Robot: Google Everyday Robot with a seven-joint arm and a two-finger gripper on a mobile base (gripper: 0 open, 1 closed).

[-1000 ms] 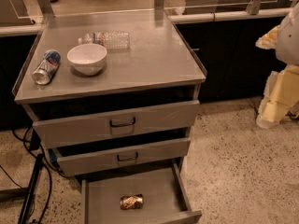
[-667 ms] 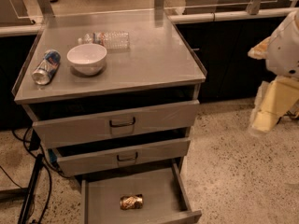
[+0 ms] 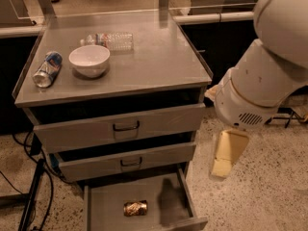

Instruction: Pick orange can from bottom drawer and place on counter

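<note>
The arm (image 3: 269,66) is cut off by the top and right edges, so only its white housings show. Below the lower housing hangs a pale yellowish piece, the gripper (image 3: 226,157). It is right of the cabinet at about the height of the middle drawer (image 3: 159,154), over the speckled floor (image 3: 269,201) and well apart from every drawer. The gripper is spread wide; it carries nothing that can be seen.

The bottom drawer (image 3: 103,201) is pulled out. Its rear lies in shadow under the middle drawer, and its front lip is clipped by the lower frame edge.

There are three drawers, only the bottom one open. Two cans show: the orange can (image 3: 135,208) lies on its side on the bottom drawer's floor, near the middle and towards the front. A blue-and-silver can (image 3: 47,69) lies on the surface (image 3: 159,66) at its left. One white bowl (image 3: 89,60) stands beside that can, and one clear bottle (image 3: 108,40) lies behind the bowl.

Raised rims run along the surface's left and right sides. Its right half and front strip are bare. Bare drawer floor lies on either side of the orange can. Dark cables (image 3: 33,196) hang left of the cabinet.
</note>
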